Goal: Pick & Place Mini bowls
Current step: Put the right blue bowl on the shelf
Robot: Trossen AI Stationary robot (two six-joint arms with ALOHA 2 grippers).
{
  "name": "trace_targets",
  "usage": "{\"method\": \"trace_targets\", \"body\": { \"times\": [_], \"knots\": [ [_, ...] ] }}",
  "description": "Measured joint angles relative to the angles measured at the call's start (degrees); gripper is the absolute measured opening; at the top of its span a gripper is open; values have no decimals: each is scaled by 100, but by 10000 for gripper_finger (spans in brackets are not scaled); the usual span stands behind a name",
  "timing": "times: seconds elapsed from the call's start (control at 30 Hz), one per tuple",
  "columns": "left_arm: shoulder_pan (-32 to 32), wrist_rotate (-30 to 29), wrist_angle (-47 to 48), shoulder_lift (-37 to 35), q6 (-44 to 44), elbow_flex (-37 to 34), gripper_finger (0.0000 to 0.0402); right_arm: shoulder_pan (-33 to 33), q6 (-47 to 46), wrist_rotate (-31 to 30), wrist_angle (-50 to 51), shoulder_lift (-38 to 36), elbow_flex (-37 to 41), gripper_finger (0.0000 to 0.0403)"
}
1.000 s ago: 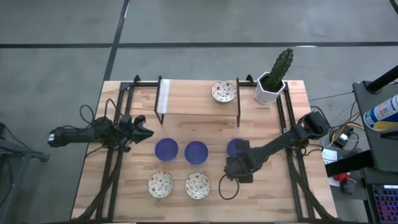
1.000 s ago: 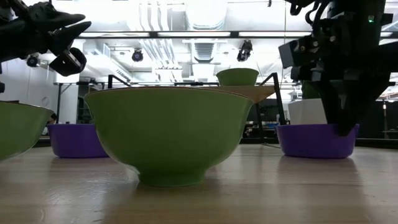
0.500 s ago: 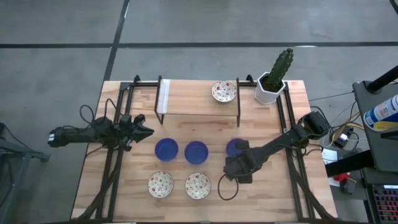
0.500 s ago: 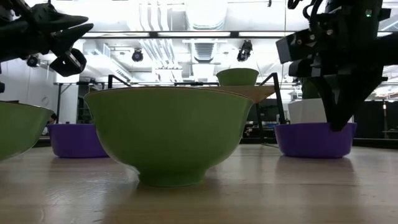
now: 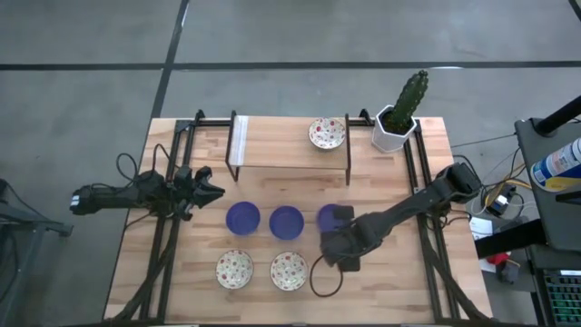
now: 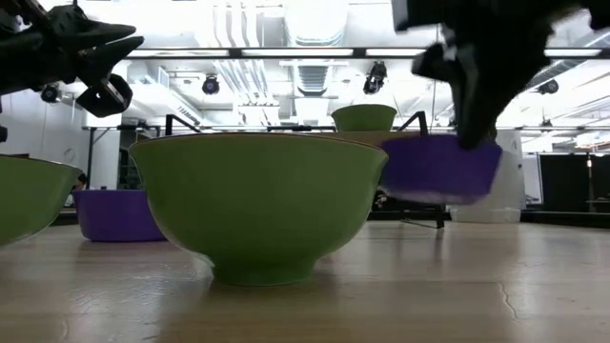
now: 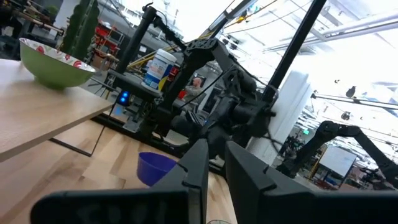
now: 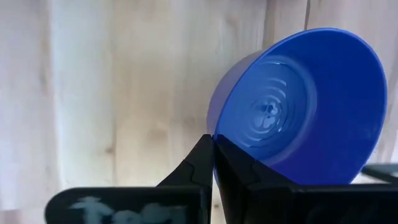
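The right end effector [image 5: 338, 243] pinches the rim of a blue mini bowl [image 5: 329, 216] between its two fingers, which the right wrist view shows pressed onto the bowl's edge [image 8: 298, 109]. In the low view that bowl [image 6: 440, 168] hangs tilted and clear of the desk [image 5: 381, 282], above the middle of its right half. The right arm reaches in from the right edge toward the desk's centre.

Two more blue mini bowls [image 5: 242, 218] [image 5: 286, 221] sit side by side in a row near the centre of the desk, the lifted bowl just beside the second of them. Nearer the front edge, two floral mini bowls [image 5: 234, 269] [image 5: 289, 271] stand in a second row, apart from each other. A third floral mini bowl [image 5: 327, 133] rests on a low wooden shelf [image 5: 281, 145] along the back edge. A white pot with a cactus [image 5: 397, 123] stands at the back right corner, just beside the shelf.

The left end effector [image 5: 207, 191] waits over the left side of the desk, raised above the surface in the low view [image 6: 91, 52]. Its fingers [image 7: 199, 165] are slightly apart and hold nothing.
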State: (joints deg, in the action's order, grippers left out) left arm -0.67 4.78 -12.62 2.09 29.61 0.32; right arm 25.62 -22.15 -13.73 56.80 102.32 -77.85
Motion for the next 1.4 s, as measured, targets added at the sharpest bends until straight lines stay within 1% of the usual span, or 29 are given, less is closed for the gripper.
{"method": "trace_targets", "body": {
  "times": [0.33, 0.6, 0.83, 0.93, 1.4],
  "knots": [
    [2, 0, 0, 0, -2, 0, 48, 1, 467, -263, 24, 0, -727, 8],
    [2, 0, 20, 0, -2, 0, 48, 1, 804, -473, 38, 0, -1035, 8],
    [1, 0, 22, 0, -2, 0, 48, -1, 1458, -1147, 39, 0, -1289, 8],
    [2, 0, 22, 0, -2, 0, 48, -29, 1759, -1329, 39, 0, -1464, 8],
    [2, 2, 84, 0, -2, 0, 48, -698, 2679, -1347, 35, 0, -2677, 8]
  ]
}}
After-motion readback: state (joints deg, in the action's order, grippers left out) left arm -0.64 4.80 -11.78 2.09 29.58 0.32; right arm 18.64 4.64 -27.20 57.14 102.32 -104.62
